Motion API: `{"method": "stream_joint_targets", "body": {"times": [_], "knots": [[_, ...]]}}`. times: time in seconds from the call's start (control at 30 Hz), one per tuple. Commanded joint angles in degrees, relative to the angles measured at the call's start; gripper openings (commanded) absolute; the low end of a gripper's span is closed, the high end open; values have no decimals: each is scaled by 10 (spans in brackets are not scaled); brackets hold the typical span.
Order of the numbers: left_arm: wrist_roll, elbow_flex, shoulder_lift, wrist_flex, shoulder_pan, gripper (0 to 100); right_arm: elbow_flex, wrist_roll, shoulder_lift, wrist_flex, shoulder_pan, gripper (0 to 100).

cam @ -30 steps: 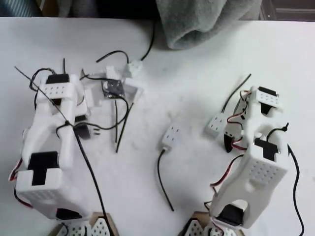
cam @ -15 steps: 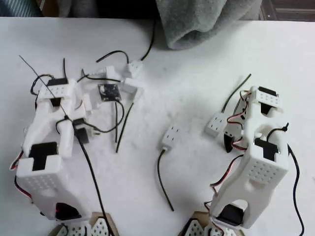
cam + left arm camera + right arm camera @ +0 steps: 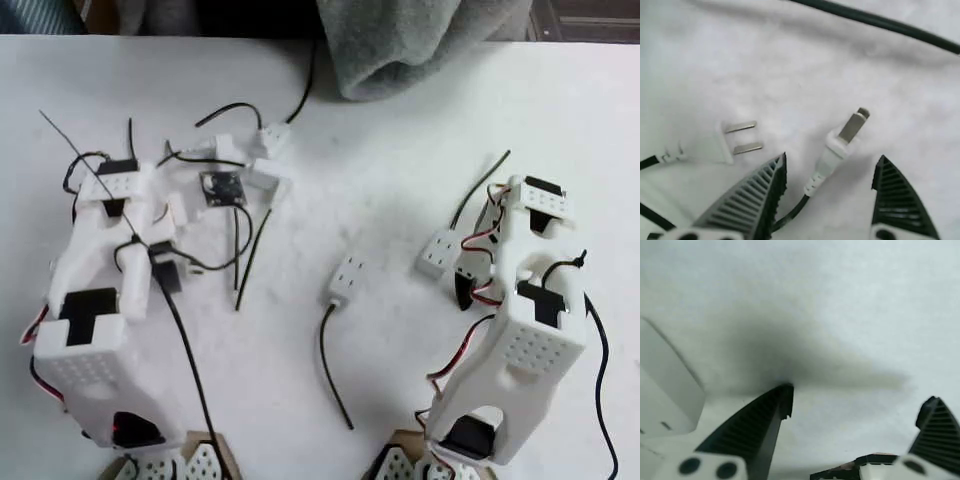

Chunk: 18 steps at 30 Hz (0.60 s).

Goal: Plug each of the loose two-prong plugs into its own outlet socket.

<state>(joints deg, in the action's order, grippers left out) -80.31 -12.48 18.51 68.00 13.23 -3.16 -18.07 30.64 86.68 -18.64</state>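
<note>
My left gripper is open low over the table, and a white two-prong plug on a black cord lies loose between its fingers. A second white plug lies just outside one finger, prongs flat on the table. In the high view the left gripper is at the left, among tangled cords. A white outlet socket on a black cord lies mid-table. Another socket sits beside my right gripper. The right gripper is open and holds nothing, with that socket just outside one finger.
More white sockets lie in the cord tangle behind the left arm. A grey cloth hangs over the far edge. A black cord crosses beyond the plugs.
The left arm has drawn back a little toward the near edge, then held still. The arm's black camera board has moved with it. The right arm has not moved.
</note>
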Motion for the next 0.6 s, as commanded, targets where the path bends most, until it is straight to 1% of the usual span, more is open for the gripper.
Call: {"method": "stream_joint_targets", "body": {"times": [0.0, 0.17, 0.47, 0.57], "knots": [[-200, 10, -7, -6, -13, 283, 4, 6, 10, -12, 6, 390], [-200, 11, -4, -7, -28, 283, 4, 6, 10, -18, 6, 390], [-201, 8, -4, -15, -27, 278, 4, 6, 12, -18, 6, 390], [-203, 7, -4, -15, -27, 211, 4, 6, 12, -19, 6, 390]]}}
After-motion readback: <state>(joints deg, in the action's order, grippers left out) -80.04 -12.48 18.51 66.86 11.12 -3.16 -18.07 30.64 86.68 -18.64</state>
